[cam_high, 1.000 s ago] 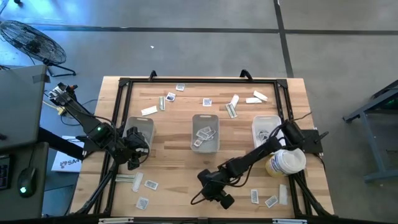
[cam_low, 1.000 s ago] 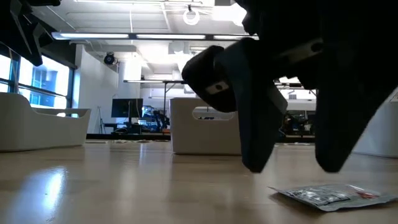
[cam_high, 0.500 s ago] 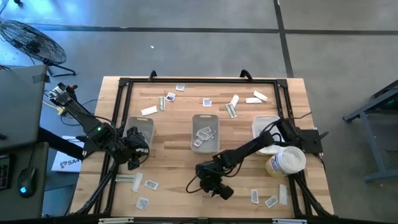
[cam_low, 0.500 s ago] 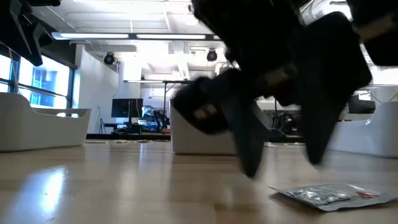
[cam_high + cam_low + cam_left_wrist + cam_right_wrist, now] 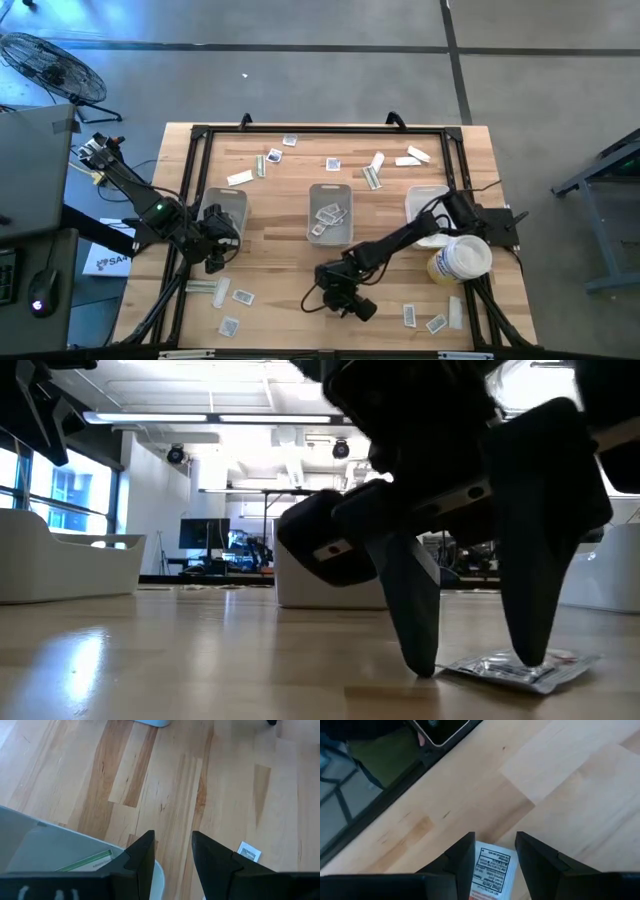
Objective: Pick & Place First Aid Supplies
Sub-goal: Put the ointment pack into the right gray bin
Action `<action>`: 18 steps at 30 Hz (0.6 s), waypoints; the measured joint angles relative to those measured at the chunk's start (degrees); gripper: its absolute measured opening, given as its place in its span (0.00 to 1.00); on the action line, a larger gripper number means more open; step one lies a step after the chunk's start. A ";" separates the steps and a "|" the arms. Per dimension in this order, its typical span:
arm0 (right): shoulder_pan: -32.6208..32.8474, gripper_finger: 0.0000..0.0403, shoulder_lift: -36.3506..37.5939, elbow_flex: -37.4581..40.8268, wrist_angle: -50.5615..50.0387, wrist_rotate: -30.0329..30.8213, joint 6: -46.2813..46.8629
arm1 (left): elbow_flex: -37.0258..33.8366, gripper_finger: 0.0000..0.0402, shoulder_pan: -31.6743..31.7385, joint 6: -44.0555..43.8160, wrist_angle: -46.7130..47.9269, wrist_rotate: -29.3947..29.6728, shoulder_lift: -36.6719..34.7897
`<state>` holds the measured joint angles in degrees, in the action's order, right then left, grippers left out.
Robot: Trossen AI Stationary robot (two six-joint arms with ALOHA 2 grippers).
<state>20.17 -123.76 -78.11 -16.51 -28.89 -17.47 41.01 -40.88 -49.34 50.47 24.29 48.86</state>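
Near the table's front edge, right end effector (image 5: 475, 660) straddles, fingers apart, a print-covered sachet (image 5: 492, 870)

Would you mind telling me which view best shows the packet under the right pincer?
The right wrist view: the packet lies between the open right pincer fingers, print visible. The low view shows it edge-on, flat on the table. In the high view the arm hides it. The left wrist view misses it.

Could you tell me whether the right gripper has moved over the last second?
Yes. In the low view the right gripper has come down to the table and now stands open, straddling a sachet.
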 joint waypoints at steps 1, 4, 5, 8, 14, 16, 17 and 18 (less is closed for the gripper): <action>-0.11 0.35 0.01 -0.01 -0.67 1.30 -1.33 | 0.00 0.32 0.00 0.00 -0.02 -0.02 0.00; -0.53 0.35 0.04 -0.06 -1.94 2.92 -3.15 | 0.00 0.32 0.00 0.00 -0.02 -0.04 0.01; -0.84 0.35 0.04 -0.04 -2.16 3.00 -3.39 | 0.00 0.32 0.00 0.00 0.01 -0.09 0.00; -1.37 0.35 0.04 -0.02 -2.46 4.37 -4.04 | 0.00 0.32 0.00 0.00 0.00 -0.20 0.02; -1.69 0.35 1.35 0.05 -4.34 11.15 -7.38 | 0.00 0.32 -0.01 -0.02 0.00 -0.24 0.00; -1.53 0.35 2.18 0.11 -4.60 14.25 -8.50 | 0.00 0.32 0.00 -0.02 -0.02 -0.24 0.02; -1.38 0.35 2.50 0.17 -4.74 16.24 -8.75 | 0.00 0.32 0.00 -0.01 -0.01 -0.26 0.02; -1.21 0.35 3.05 0.21 -4.95 17.61 -9.16 | 0.00 0.32 0.00 0.00 0.01 -0.28 0.02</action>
<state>18.96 -120.71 -77.90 -21.46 -11.27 -26.63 41.01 -40.88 -49.34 50.48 24.01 48.88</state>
